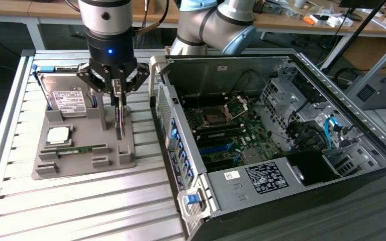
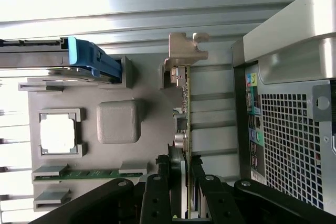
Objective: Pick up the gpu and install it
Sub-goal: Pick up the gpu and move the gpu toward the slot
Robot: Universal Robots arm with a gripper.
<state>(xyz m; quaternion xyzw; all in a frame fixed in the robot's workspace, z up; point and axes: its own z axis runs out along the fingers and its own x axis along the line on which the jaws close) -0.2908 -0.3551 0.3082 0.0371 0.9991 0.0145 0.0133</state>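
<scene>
The gripper pinches the gpu near its upper edge, one finger pressed against each flat face. The card stands on edge directly beneath the fingers, over the grey parts tray, between the hard drive and the open computer case

Before you, gpu of matt green circuit board, its bracket bare silver metal, hand matt black, tray dull grey plastic, table ribbed shiny aluminium, computer case perforated grey sheet metal.
</scene>
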